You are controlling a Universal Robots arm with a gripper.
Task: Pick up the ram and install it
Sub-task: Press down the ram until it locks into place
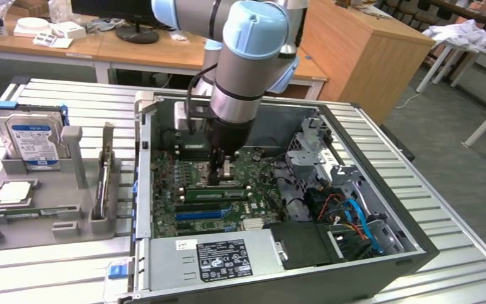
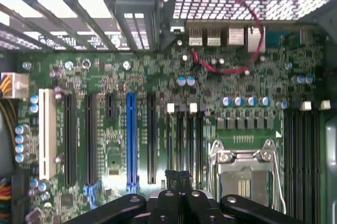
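Gripper (image 1: 218, 179) reached down into open PC case (image 1: 378, 253), frame centre of exterior view, fingers together over motherboard (image 1: 255, 166). Nothing seen between fingertips in wrist view (image 2: 179, 177). Ram (image 1: 216, 192) lay seated in slot, just below gripper tip. Hard drive (image 1: 33, 138) stood in holder (image 1: 73, 209) at exterior view's left.

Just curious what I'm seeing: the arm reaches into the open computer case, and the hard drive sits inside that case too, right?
Not quite. The arm does reach into the open computer case, but the hard drive stands outside it, in a grey holder on the exterior view's left.
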